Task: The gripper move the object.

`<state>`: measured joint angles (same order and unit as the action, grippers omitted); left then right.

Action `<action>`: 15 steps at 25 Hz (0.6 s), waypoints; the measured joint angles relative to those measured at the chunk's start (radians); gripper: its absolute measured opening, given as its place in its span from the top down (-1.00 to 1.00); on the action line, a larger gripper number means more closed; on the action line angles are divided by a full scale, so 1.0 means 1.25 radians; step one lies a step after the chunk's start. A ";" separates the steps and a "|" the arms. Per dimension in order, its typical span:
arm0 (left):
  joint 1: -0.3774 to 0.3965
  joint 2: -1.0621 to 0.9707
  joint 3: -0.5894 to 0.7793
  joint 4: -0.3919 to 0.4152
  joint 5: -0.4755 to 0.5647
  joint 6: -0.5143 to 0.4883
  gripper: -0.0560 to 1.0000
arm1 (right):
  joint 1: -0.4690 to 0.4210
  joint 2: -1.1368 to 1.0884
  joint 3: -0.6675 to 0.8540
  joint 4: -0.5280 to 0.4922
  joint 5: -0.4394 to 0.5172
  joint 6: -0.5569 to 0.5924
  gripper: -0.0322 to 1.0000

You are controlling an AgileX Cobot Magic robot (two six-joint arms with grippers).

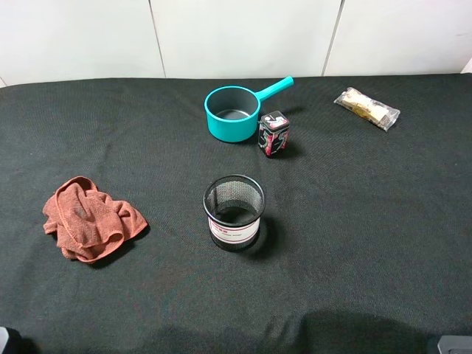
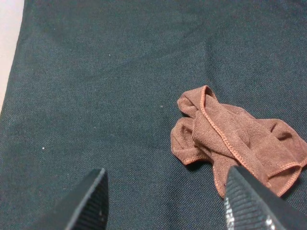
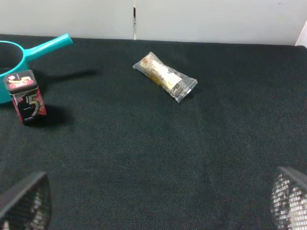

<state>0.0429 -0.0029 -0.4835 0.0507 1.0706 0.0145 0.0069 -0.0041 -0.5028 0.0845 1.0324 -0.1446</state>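
Note:
The object, a small upright black box [image 1: 273,134] with red-pink graphics and a grey-white top, stands on the black table just right of the teal pot [image 1: 223,130]. It also shows in the right wrist view [image 3: 26,98], far ahead of the right gripper [image 3: 158,206], which is open and empty. The left gripper [image 2: 165,211] is open and empty, well above the table near the brown cloth [image 2: 235,139]. In the exterior high view only dark bits of the arms show at the bottom corners.
A black mesh cup [image 1: 234,212] stands mid-table in front of the box. A clear snack packet [image 1: 366,108] lies at the back right and also shows in the right wrist view [image 3: 165,77]. The brown cloth [image 1: 88,217] lies at the left. White wall behind.

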 joint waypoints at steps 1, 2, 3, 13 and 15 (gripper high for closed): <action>0.000 0.000 0.000 0.000 0.000 0.000 -0.11 | 0.000 0.000 0.000 0.000 0.000 0.000 -0.41; -0.003 0.000 0.000 0.001 0.000 0.000 -0.11 | 0.000 0.000 0.000 0.000 0.000 0.000 -0.41; -0.008 0.000 0.000 0.001 0.000 0.000 -0.11 | 0.000 0.000 0.000 0.000 0.000 0.000 -0.41; -0.014 0.000 0.000 0.011 0.000 -0.003 -0.11 | 0.000 0.000 0.000 0.001 0.000 0.000 -0.41; -0.014 0.000 0.000 0.012 0.000 -0.003 -0.11 | 0.000 0.000 0.000 0.001 0.000 0.000 -0.41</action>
<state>0.0255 -0.0029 -0.4834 0.0657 1.0706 0.0105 0.0069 -0.0041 -0.5028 0.0858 1.0324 -0.1446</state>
